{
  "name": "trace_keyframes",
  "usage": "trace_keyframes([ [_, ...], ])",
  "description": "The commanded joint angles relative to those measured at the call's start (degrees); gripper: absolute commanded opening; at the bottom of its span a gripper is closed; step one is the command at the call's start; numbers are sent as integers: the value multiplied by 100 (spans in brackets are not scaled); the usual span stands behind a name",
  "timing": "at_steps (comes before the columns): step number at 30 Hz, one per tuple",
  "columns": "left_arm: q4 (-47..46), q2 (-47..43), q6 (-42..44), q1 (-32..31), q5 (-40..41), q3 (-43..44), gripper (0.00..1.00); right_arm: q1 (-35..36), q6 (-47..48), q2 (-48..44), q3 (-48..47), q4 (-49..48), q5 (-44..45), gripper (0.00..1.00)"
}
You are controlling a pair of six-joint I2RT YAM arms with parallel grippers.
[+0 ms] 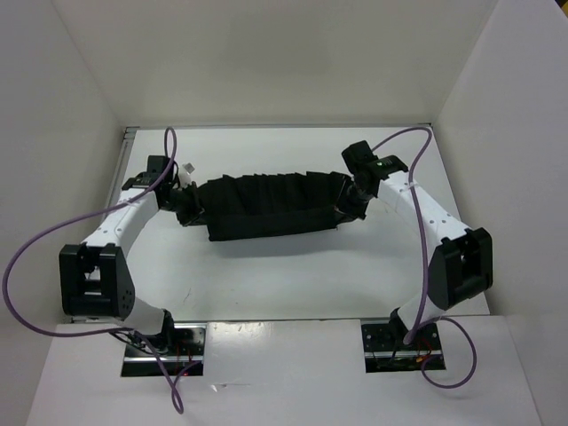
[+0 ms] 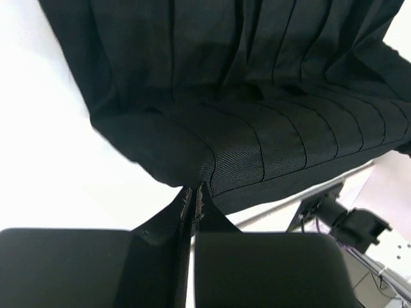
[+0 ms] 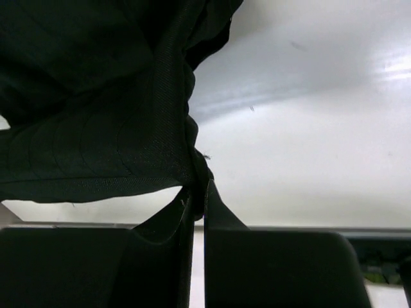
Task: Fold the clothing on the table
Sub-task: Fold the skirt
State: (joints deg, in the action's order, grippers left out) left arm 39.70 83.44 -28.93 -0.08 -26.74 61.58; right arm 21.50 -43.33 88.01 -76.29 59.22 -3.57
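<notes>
The clothing (image 1: 271, 204) is a black pleated garment stretched sideways between my two grippers, hanging a little above the white table (image 1: 293, 284) and casting a shadow on it. My left gripper (image 1: 190, 209) is shut at the garment's left end. In the left wrist view the folded hem (image 2: 257, 128) meets the closed fingertips of that gripper (image 2: 194, 190). My right gripper (image 1: 348, 206) holds the right end. The right wrist view shows a bunched corner of fabric (image 3: 96, 128) pinched between that gripper's (image 3: 200, 186) tips.
White walls (image 1: 497, 106) close in the table on three sides. Purple cables (image 1: 35, 240) loop off both arms. A small white object (image 1: 189, 167) lies behind the left wrist. Both arm bases (image 1: 164, 342) stand at the near edge.
</notes>
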Motion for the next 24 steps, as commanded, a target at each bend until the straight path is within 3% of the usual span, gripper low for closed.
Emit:
trace_keyframes([
  [1, -559, 251, -43, 236, 319, 372, 0, -260, 229, 164, -334, -393, 472, 0],
  [11, -534, 639, 80, 236, 196, 829, 0, -374, 281, 332, -484, -421, 269, 0],
  [18, 211, -941, 28, 236, -103, -5, 0, 257, -350, -1152, 676, 431, -47, 0],
  [20, 432, -1537, -112, 236, -51, -250, 0, 443, -762, -1704, 817, 739, -187, 0],
  [24, 731, -1910, -201, 236, 256, -357, 0, 505, -984, -1980, 651, 907, -136, 0],
])
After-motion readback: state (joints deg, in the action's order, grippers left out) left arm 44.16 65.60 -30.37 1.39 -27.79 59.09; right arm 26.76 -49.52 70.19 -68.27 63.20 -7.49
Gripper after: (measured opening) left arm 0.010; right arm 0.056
